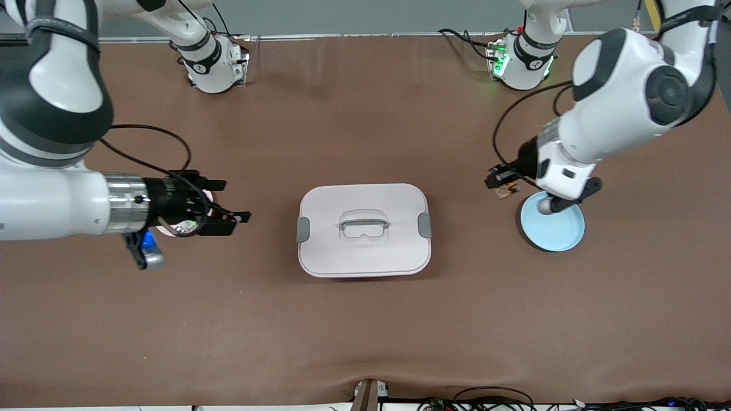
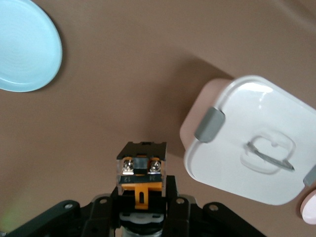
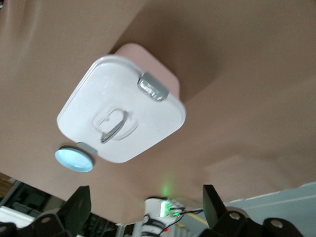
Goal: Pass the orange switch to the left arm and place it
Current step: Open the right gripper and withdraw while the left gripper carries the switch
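Currently the left gripper (image 1: 498,184) hangs over bare brown tabletop (image 1: 365,331) just beside the round pale-blue plate (image 1: 557,231), clamped on the orange switch (image 2: 140,170), a small black block with silver screw terminals and an orange tab. In the left wrist view the switch sits squarely between the fingers, black body projecting out past the tips, orange tab nearest the palm; its long axis appears to run along the fingers, though the front view shows it too small to confirm.

The large white rounded-rectangular plastic box (image 1: 364,229), grey side clips and grey lid handle, sits mid-table, directly between the two grippers.

The right gripper (image 1: 231,217) hovers toward the right arm's end of the table, over the edge of a round pink plate (image 1: 165,231) that it mostly hides. Its jaws are spread wide with nothing between them, tips pointing at the box.

Key relation: the switch lies straight out from the right fingers, well apart, with the box on the line between. The handover is already done, and the arms are moving apart. The left arm has the part; the right is moving away, empty.
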Controlling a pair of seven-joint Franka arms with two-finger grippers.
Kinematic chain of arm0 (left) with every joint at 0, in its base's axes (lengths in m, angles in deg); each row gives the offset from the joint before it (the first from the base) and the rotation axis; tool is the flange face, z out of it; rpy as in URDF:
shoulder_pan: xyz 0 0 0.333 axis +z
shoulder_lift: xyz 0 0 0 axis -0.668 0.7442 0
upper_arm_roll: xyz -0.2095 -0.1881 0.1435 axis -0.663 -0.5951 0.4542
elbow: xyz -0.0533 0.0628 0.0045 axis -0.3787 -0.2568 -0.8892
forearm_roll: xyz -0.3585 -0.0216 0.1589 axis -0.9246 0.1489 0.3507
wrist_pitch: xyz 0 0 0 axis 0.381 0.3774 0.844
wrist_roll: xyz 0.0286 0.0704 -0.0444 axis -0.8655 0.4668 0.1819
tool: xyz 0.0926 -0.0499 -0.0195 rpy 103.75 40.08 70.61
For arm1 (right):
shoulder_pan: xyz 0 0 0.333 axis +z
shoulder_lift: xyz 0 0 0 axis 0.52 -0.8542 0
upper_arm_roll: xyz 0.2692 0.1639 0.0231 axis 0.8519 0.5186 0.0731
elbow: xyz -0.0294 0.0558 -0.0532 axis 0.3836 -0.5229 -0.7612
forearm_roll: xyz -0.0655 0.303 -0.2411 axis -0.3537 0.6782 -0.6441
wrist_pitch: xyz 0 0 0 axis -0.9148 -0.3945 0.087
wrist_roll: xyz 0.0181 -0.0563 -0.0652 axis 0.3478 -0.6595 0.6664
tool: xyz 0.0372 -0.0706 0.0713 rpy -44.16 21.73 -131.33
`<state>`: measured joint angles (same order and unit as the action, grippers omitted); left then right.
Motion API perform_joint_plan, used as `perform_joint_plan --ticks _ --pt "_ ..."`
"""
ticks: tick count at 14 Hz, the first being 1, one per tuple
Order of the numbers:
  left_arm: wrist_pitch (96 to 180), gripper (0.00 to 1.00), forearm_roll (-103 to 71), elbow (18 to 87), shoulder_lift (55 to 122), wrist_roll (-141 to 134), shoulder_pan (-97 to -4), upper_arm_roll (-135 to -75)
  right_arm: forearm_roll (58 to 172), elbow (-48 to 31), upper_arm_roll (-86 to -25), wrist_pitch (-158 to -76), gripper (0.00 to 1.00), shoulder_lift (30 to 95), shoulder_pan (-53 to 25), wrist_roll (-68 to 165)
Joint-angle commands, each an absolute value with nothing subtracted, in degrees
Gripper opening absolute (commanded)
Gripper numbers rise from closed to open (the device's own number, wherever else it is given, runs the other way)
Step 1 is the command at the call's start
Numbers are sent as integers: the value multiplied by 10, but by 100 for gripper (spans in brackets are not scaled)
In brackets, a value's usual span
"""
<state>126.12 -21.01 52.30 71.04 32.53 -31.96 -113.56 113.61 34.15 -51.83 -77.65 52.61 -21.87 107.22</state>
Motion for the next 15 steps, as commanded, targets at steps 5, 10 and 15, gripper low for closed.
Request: perform_joint_plan --ticks 5,10,15 --pt "1249 0 -163 560 676 336 -214 -1141 944 341 -513 -718 100 556 -241 830" --pt "1268 0 -163 601 642 349 -144 -1141 873 340 -514 -706 100 558 -281 683" --pt "1348 0 -160 651 638 464 -141 -1141 806 340 -515 -707 100 559 -285 605"
